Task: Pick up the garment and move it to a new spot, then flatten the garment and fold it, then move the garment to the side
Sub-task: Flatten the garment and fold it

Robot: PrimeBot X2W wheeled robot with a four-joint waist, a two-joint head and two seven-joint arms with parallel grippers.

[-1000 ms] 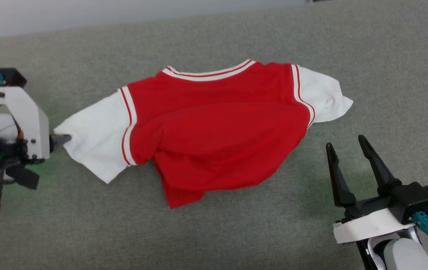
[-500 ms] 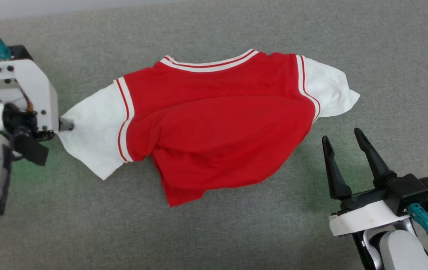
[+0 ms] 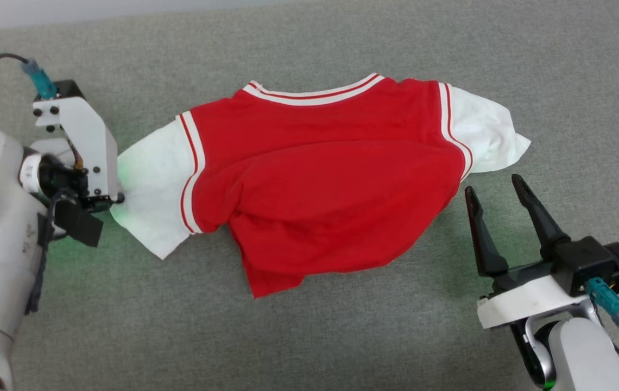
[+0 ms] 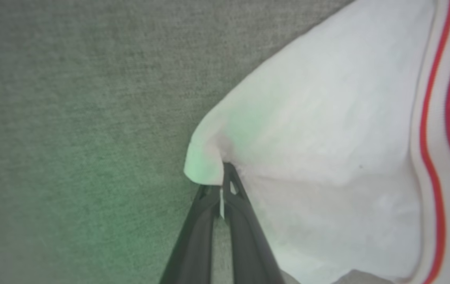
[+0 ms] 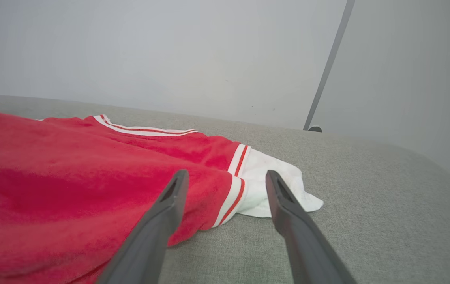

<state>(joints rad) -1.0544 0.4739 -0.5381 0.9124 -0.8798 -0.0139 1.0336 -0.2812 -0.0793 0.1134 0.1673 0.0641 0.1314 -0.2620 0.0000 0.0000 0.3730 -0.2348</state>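
Grey upholstery [image 3: 309,336] carries the garment [image 3: 331,184], long axis nine to three o'clock, collar toward twelve. Left gripper [image 4: 225,173], gaping a second ago, now pinches its white sleeve [image 4: 327,138]; right gripper [image 3: 493,184] splayed at four o'clock.

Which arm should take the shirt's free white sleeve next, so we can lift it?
Right, I'd say. The right pincer stands open beside the free sleeve, not touching it; the left pincer is shut on the shirt's other sleeve, so it is busy.

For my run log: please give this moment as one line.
left claw: shut on white sleeve of red soft-fabric T-shirt | right claw: open, empty
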